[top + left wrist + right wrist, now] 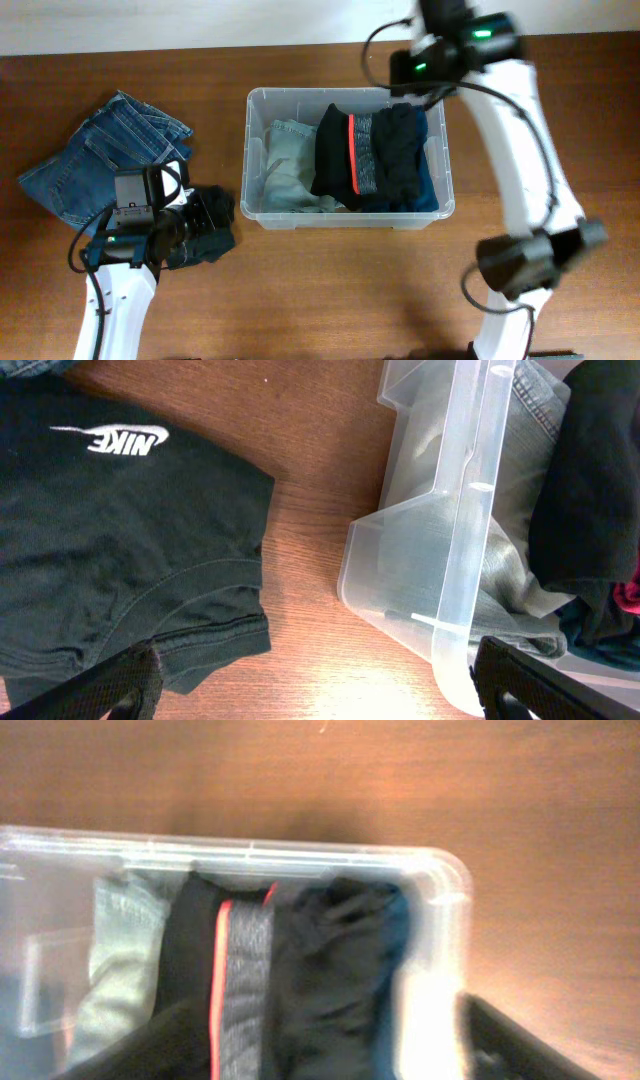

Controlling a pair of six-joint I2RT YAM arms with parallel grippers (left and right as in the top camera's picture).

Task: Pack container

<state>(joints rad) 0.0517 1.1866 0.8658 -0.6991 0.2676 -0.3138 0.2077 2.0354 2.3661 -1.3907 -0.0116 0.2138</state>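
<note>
The clear plastic container (252,150) stands mid-table. It holds a pale grey-green garment (285,165), a black garment with a red stripe and grey band (345,150), and dark and blue clothes (405,150). A black Nike shirt (110,540) lies on the table left of the container; it also shows in the overhead view (212,240). My left gripper (320,695) is open and empty, low over the shirt's edge and the container's corner (440,560). My right gripper (330,1060) is open and empty above the container's back right corner (440,870); overhead it is there too (415,95).
Folded blue jeans (100,155) lie at the far left of the brown wooden table (330,290). The right arm (520,150) runs along the container's right side down to its base at the front.
</note>
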